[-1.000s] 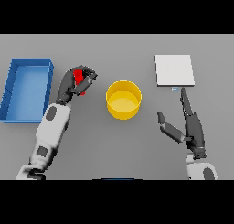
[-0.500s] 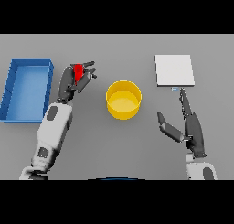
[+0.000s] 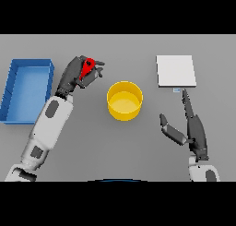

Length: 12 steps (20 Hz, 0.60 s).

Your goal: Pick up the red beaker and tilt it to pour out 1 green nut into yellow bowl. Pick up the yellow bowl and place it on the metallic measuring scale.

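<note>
My left hand is shut on the red beaker and holds it tilted, to the left of the yellow bowl. Only a rounded red part of the beaker shows between the fingers. The bowl stands at the middle of the table, and I see nothing inside it. The metallic measuring scale lies flat at the back right. My right hand rests open on the table at the front right, its fingers pointing toward the scale.
A blue bin stands at the left edge, beside my left forearm.
My left hand has lifted the red beaker slightly, moved it toward the bowl and tilted it further. The right hand has not moved.
</note>
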{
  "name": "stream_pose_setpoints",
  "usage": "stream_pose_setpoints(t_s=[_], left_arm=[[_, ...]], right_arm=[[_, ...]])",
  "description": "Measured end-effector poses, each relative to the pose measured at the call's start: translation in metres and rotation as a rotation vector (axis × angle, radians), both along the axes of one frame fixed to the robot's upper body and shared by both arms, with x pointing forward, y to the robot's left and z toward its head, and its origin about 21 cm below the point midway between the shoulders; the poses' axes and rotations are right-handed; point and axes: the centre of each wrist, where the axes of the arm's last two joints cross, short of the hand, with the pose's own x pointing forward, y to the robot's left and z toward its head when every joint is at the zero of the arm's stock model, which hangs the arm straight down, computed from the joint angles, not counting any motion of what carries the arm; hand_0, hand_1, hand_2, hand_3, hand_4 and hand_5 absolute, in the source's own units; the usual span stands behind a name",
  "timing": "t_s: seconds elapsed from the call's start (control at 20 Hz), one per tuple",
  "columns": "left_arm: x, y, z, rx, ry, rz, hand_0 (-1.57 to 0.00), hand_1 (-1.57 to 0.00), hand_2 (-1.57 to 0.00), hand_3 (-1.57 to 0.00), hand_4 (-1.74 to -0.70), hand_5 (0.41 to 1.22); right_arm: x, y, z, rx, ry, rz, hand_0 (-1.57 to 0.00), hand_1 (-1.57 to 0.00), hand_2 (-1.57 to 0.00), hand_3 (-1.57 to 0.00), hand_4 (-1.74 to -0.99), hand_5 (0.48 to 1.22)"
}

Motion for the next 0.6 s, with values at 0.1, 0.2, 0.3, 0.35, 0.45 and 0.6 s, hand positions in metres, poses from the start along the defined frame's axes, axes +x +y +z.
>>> stream_pose_setpoints(t_s=[0.1, 0.2, 0.3, 0.35, 0.45, 0.6], left_arm=[[-0.004, 0.001, 0.003, 0.056, -0.001, -0.019, -1.56, -1.56, -1.56, -1.56, -1.73, 1.111], [-0.01, 0.002, 0.006, 0.098, -0.005, -0.037, -1.57, -1.57, -1.57, -1.56, -1.73, 1.114], [-0.012, -0.003, 0.01, 0.211, -0.001, -0.03, -1.57, -1.57, -1.57, -1.57, -1.74, 1.128], [-0.012, -0.001, 0.015, 0.279, -0.012, -0.025, -1.57, -1.57, -1.57, -1.57, -1.74, 1.131], [-0.009, -0.011, 0.023, 0.442, -0.023, -0.03, -1.57, -1.57, -1.57, -1.57, -1.74, 1.132], [-0.011, -0.025, 0.028, 0.667, -0.098, -0.099, -1.57, -1.57, -1.57, -1.57, -1.74, 1.161]], right_arm=[[0.0, 0.002, 0.003, 0.003, -0.001, 0.0, 0.0, 0.0, 0.0, 0.0, -1.256, 0.678], [0.0, 0.001, 0.002, 0.003, 0.016, -0.003, 0.0, 0.0, 0.0, 0.0, -1.254, 0.68], [0.002, 0.001, 0.001, 0.004, 0.024, -0.003, 0.0, 0.0, 0.0, 0.0, -1.254, 0.683], [0.003, 0.001, 0.002, 0.008, 0.02, 0.001, 0.0, 0.0, 0.0, 0.0, -1.252, 0.685], [0.0, 0.003, 0.004, 0.017, 0.013, 0.012, 0.0, 0.0, 0.0, 0.0, -1.255, 0.689], [0.0, 0.005, 0.006, 0.018, 0.015, 0.011, 0.0, 0.0, 0.0, 0.0, -1.267, 0.698]])
